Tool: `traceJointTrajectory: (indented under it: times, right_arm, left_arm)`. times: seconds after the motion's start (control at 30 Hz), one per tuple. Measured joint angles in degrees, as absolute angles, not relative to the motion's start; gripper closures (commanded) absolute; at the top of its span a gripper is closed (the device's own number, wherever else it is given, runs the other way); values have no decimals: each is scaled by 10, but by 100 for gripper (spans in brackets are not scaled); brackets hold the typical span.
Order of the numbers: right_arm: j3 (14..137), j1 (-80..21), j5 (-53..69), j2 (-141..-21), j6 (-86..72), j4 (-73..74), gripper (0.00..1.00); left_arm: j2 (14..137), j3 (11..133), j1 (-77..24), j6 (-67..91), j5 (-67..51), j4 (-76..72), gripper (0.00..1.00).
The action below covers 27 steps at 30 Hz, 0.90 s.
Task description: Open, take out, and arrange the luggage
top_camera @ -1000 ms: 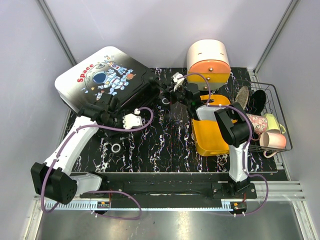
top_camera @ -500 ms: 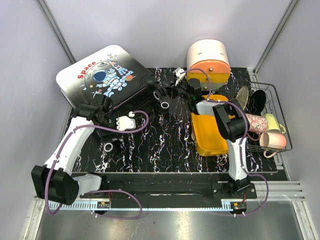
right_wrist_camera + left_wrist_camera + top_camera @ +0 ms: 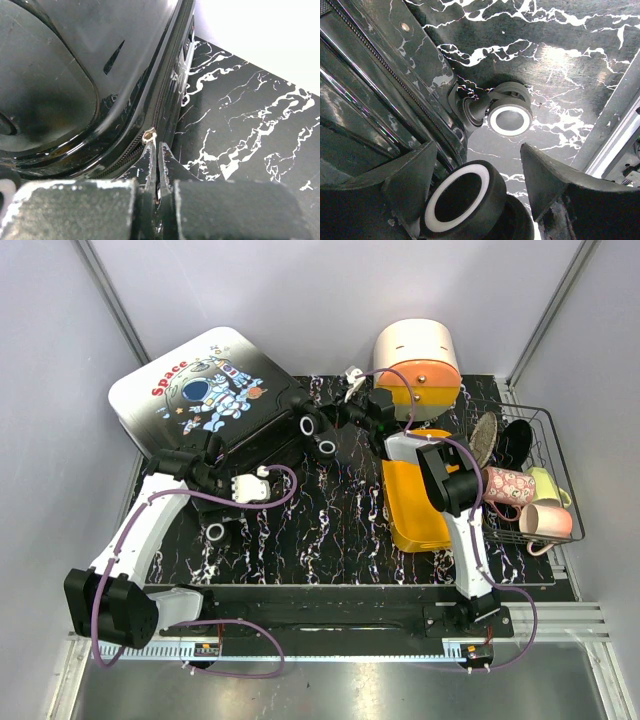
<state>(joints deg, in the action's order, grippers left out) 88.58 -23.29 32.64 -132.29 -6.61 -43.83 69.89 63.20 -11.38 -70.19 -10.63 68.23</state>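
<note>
The luggage (image 3: pixel 200 390) lies tilted at the back left, astronaut and red "Space" print up, its wheeled end toward the mat's middle. My right gripper (image 3: pixel 338 420) is at its right edge, shut on the gold zipper pull (image 3: pixel 149 136); its fingertips (image 3: pixel 157 150) are pressed together on the tab beside the black shell (image 3: pixel 60 75). My left gripper (image 3: pixel 218 500) is at the case's near edge. Its jaws (image 3: pixel 479 150) stand open with one white-ringed wheel (image 3: pixel 465 200) between them, untouched on the right side. A second wheel (image 3: pixel 509 119) sits beyond.
A white-and-orange drawer box (image 3: pixel 417 355) stands at the back. An orange tray (image 3: pixel 415 505) lies right of centre under the right arm. A wire basket (image 3: pixel 545 430) with cups and dark items fills the right side. Walls close in left and right.
The right gripper has pulled left and back with the zipper pull. The luggage has shifted back-left, and two of its wheels now show at centre. The left gripper moved slightly left.
</note>
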Motion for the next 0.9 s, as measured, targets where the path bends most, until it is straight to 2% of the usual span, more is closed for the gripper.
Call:
traceJointTrajectory:
  times: [0.27,0.3,0.4,0.43,0.53,0.63,0.77,0.9]
  right_arm:
    - [942,-240,320,-1372,-84,-462,100]
    - [947,-240,317,-1376,-84,-465,98]
    - [952,-240,312,-1382,-84,-469,80]
    - [952,-240,309,-1382,-83,-469,73]
    - [942,-238,294,-1376,-81,-472,61]
    - [903,-223,276,-1338,-76,-470,56]
    - [865,-187,263,-1261,-71,-444,36]
    - [857,-159,259,-1172,-62,-382,23]
  left_arm:
    - [709,637,-113,-703,-104,688,27]
    - [711,639,-113,-703,-104,689,26]
    - [714,644,-113,-702,-105,695,17]
    - [715,646,-113,-700,-107,700,10]
    - [719,661,-112,-681,-121,726,2]
    - [725,695,-103,-633,-137,751,1]
    - [728,773,-88,-541,-153,766,1]
    - [726,865,-85,-435,-181,755,1]
